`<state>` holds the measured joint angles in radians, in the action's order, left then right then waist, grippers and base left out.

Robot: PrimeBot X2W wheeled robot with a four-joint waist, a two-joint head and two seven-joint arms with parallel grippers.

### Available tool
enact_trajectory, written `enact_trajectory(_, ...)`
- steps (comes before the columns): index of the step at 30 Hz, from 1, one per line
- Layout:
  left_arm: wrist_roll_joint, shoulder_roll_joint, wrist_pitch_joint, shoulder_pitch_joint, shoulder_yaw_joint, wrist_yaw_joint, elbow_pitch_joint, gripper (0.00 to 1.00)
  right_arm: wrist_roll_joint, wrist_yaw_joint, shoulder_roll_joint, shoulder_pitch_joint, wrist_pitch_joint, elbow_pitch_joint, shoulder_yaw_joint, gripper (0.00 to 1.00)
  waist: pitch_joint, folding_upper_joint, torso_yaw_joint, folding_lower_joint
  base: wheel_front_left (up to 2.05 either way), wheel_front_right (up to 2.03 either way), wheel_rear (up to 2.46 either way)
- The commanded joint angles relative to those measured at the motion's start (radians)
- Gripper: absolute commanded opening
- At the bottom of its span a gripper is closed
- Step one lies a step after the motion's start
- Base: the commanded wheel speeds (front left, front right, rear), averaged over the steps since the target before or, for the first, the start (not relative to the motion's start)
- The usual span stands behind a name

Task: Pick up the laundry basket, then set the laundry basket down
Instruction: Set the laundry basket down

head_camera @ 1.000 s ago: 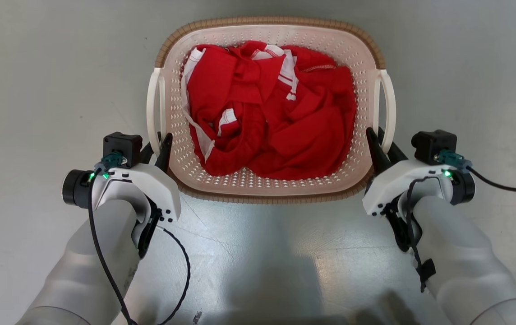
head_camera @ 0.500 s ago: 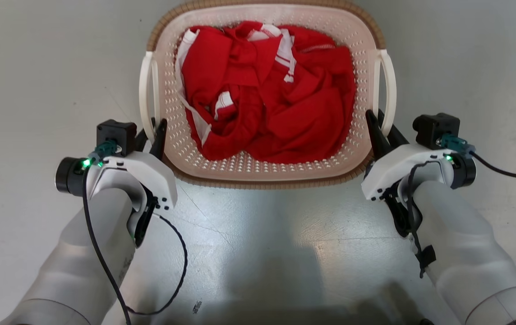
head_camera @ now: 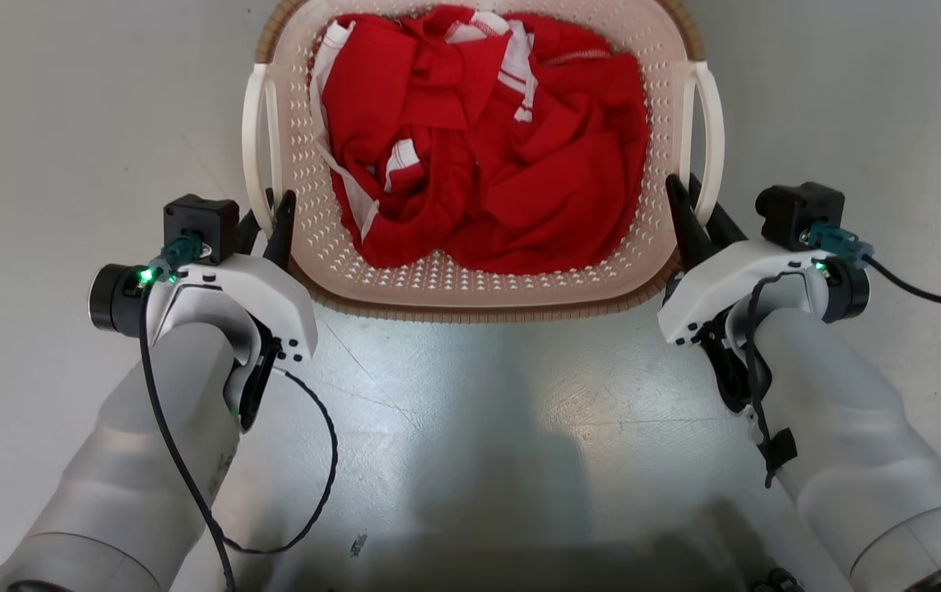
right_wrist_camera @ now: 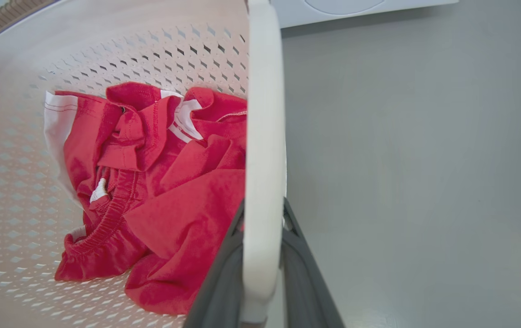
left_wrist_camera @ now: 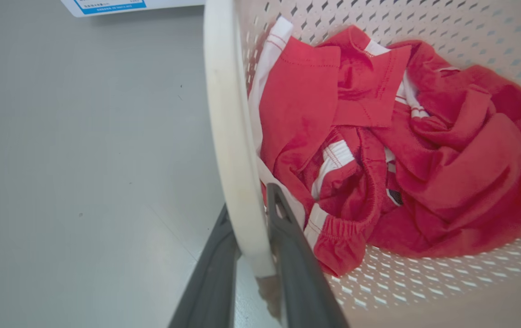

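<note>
Your left forearm [head_camera: 141,460] and right forearm [head_camera: 857,460] are pale grey, each capped by a white shell [head_camera: 248,292] with small dark screws [head_camera: 289,352]. Each wrist carries a black camera block [head_camera: 201,222], a teal plug [head_camera: 178,251], a green light [head_camera: 144,275] and a black cable [head_camera: 318,460]. Fingers [left_wrist_camera: 297,273] are dark grey.

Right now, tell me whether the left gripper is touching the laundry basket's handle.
Touching. The left wrist view shows the left gripper with its two dark fingers clamped against both sides of the laundry basket at its white loop handle, no gap.
</note>
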<state>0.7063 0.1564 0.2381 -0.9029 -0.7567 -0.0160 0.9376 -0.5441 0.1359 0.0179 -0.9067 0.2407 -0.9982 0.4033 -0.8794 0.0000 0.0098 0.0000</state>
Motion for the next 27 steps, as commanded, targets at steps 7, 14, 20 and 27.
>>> enact_trajectory(7,0.016,0.098,0.009,-0.010,0.042,0.041,-0.008,0.00,0.032,-0.005,0.032,0.015,0.021,-0.003,-0.028,0.00,-0.023,0.0000,0.002,0.0000,0.00,0.00,0.00)
enact_trajectory(14,0.017,0.098,0.015,-0.021,0.052,0.052,-0.029,0.00,0.068,-0.005,0.032,-0.003,0.021,0.006,-0.061,0.00,-0.049,0.0000,0.006,0.0000,0.00,0.00,0.00)
enact_trajectory(20,0.014,0.098,0.019,-0.030,0.057,0.057,-0.041,0.00,0.090,-0.005,0.032,-0.009,0.021,0.013,-0.082,0.00,-0.066,0.0000,0.011,0.0000,0.00,0.00,0.00)
enact_trajectory(27,0.012,0.100,0.021,-0.030,0.063,0.057,-0.044,0.00,0.098,-0.005,0.032,-0.005,0.021,0.016,-0.089,0.00,-0.069,0.0000,0.010,0.0000,0.00,0.00,0.00)
